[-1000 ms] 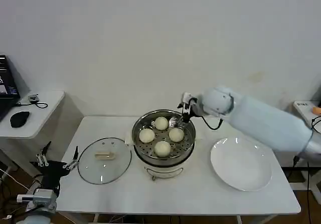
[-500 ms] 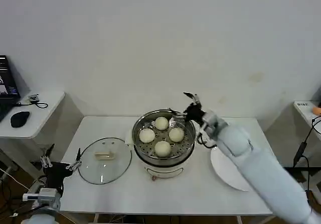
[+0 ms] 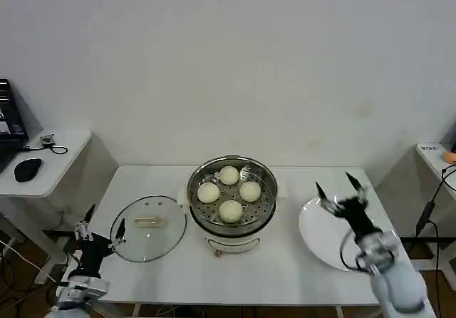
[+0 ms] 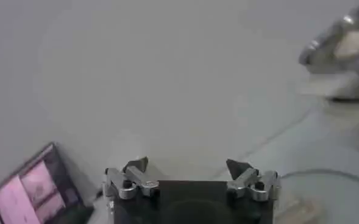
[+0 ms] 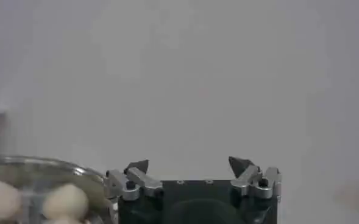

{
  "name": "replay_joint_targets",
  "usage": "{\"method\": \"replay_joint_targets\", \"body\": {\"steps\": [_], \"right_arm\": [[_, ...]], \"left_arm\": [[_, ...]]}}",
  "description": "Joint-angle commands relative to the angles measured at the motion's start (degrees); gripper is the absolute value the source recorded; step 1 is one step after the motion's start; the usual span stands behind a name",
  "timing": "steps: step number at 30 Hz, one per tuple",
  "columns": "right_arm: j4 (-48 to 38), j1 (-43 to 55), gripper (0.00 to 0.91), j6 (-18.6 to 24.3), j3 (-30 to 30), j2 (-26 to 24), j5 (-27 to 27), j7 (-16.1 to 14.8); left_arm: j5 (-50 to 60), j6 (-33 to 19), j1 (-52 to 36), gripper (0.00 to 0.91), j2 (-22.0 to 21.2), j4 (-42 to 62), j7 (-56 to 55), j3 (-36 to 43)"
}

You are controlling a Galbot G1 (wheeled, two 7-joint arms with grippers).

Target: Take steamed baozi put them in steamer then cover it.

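Head view: the steamer (image 3: 232, 202) stands at frame centre on the white table (image 3: 271, 272), uncovered, with four baozi (image 3: 230, 192) on its perforated floor. The cover (image 3: 149, 226) lies flat on the table just left of the steamer, handle up. A white plate (image 3: 324, 239) sits right of the steamer, apart from it. The right gripper (image 3: 340, 190) hangs above the plate at right of centre, fingers spread wide, holding nothing. The left gripper (image 3: 100, 224) is at lower left, off the table's left edge beside the cover, fingers also spread wide and empty. A side table (image 3: 44, 162) with a mouse (image 3: 28, 168) occupies the left edge. Left wrist view: the left gripper (image 4: 191, 167) shows at bottom centre, tips well apart; the steamer (image 4: 341, 58) appears at upper right, a laptop screen (image 4: 36, 193) at lower left. Right wrist view: the right gripper (image 5: 191, 165) shows at bottom centre, tips well apart; baozi (image 5: 66, 201) inside the steamer (image 5: 42, 165) appear at lower left.
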Motion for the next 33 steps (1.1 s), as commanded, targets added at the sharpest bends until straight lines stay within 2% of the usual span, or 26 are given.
{"method": "replay_joint_targets", "body": {"steps": [1, 7, 33], "right_arm": [[2.5, -18.2, 0.907, 7.1, 13.7, 7.5, 0.1, -2.1], [2.6, -18.2, 0.907, 7.1, 13.5, 8.8, -0.5, -2.0], [3.0, -20.0, 0.907, 7.4, 13.0, 11.3, -2.4, -1.8]], "left_arm": [[34.9, -3.5, -3.7, 0.907, 2.6, 9.0, 0.2, 4.8], [38.5, -3.4, -6.2, 0.907, 2.7, 12.7, 0.8, 7.0], [39.3, -3.2, -21.5, 0.907, 1.5, 28.4, 0.7, 13.4]]}}
